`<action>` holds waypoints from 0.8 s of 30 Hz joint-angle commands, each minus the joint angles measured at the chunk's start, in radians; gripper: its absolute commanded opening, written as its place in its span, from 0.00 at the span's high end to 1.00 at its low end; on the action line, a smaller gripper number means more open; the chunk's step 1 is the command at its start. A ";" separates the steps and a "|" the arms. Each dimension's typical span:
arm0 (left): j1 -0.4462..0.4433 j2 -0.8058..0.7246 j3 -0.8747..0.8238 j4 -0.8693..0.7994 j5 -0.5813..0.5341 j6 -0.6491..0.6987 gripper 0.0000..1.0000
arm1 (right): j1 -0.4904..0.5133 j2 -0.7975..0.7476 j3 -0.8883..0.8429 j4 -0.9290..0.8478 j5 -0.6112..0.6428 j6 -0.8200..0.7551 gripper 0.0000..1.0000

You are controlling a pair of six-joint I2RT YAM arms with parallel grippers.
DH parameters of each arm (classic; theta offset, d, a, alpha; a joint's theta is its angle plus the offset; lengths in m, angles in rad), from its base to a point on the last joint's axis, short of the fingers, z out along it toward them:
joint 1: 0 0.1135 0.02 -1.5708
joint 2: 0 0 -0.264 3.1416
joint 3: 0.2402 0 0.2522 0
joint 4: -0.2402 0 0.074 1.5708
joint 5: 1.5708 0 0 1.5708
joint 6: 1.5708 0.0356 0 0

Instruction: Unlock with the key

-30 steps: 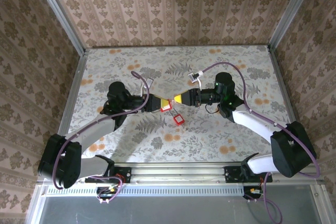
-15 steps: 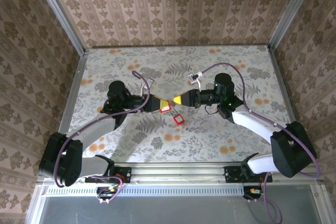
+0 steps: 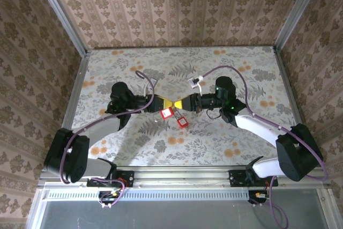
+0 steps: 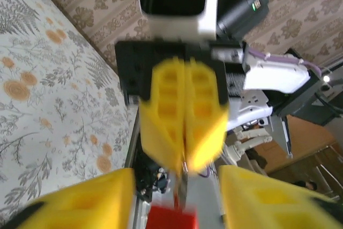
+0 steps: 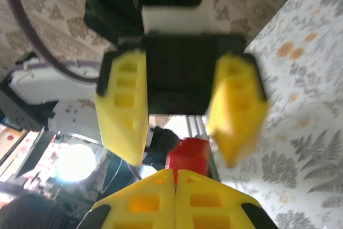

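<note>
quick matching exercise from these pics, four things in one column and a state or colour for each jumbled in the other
Column one:
1. left gripper
2. right gripper
3. key
4. loose padlock

Column two:
a. red
b. shut tight
c. spread wide open
d. thin, poking out of a closed grip

Pairs: 1-c, 2-b, 3-d, 4-a
</note>
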 commanded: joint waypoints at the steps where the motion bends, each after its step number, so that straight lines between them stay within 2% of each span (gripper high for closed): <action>1: 0.038 0.016 -0.009 0.229 -0.053 -0.112 0.38 | 0.022 -0.008 0.014 -0.035 0.015 -0.034 1.00; 5: 0.071 0.020 -0.031 0.271 -0.060 -0.146 0.27 | 0.009 -0.013 0.008 -0.042 0.027 -0.039 1.00; 8: 0.103 0.008 -0.039 0.239 -0.068 -0.144 0.00 | 0.000 -0.016 0.005 -0.056 0.047 -0.046 1.00; 11: 0.130 -0.048 -0.038 0.117 -0.086 -0.093 0.00 | -0.015 -0.025 0.003 -0.077 0.075 -0.056 1.00; 13: 0.138 -0.129 -0.012 -0.163 -0.124 0.066 0.00 | -0.024 -0.031 0.003 -0.089 0.091 -0.065 1.00; 14: 0.137 -0.188 0.017 -0.389 -0.171 0.209 0.00 | -0.029 -0.034 0.003 -0.097 0.100 -0.068 1.00; 15: 0.135 -0.248 0.059 -0.643 -0.262 0.370 0.00 | -0.036 -0.037 0.003 -0.104 0.109 -0.071 1.00; 17: 0.106 -0.346 0.132 -0.973 -0.466 0.598 0.00 | -0.051 -0.044 0.002 -0.114 0.123 -0.073 1.00; 18: 0.090 -0.390 0.145 -1.041 -0.538 0.661 0.00 | -0.060 -0.049 0.000 -0.117 0.128 -0.073 1.00; 20: 0.055 -0.455 0.139 -1.079 -0.602 0.735 0.00 | -0.073 -0.053 -0.002 -0.116 0.126 -0.069 1.00; 24: -0.123 -0.533 0.080 -1.095 -0.730 0.992 0.00 | -0.081 -0.055 0.012 -0.124 0.111 -0.068 1.00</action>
